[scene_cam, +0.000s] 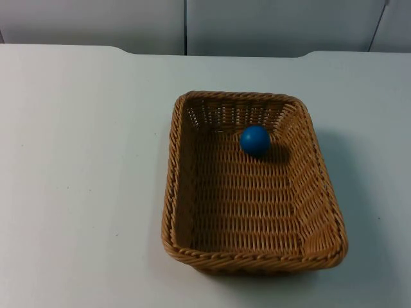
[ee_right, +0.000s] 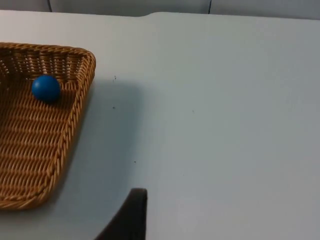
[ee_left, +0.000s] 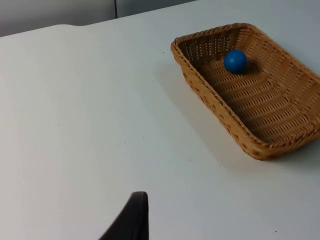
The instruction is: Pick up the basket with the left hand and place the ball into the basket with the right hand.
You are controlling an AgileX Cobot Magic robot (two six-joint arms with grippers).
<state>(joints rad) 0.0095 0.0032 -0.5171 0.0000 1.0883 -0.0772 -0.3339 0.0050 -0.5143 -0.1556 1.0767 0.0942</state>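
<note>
Jaws of both grippers can't be judged, each arm waiting clear of the wicker basket (scene_cam: 253,183); with the blue ball (scene_cam: 255,140) already lying inside near its far wall, nothing needs gripping now

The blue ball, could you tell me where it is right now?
In the top view the blue ball lies inside the wicker basket, on its floor near the far wall, toward the partition, with the basket standing on the white table.
</note>
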